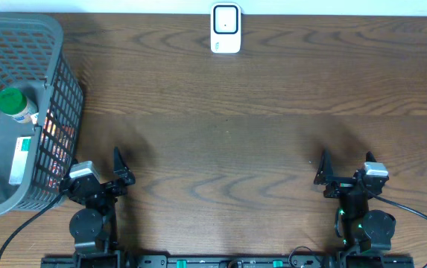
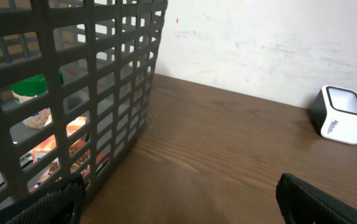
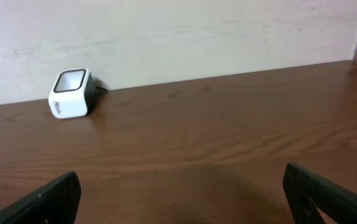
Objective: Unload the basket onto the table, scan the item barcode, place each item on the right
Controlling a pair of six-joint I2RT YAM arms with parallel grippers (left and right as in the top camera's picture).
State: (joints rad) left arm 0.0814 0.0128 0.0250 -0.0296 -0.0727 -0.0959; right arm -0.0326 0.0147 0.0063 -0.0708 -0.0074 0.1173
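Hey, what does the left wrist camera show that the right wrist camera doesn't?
Only the left wrist view: the basket filling its left side, with a green-capped bottle seen through the mesh, and the left claw, open.
Only the right wrist view: the right claw, open, and a longer bare run of table to the right of the scanner.
Both: the scanner against the wall and the wooden table.
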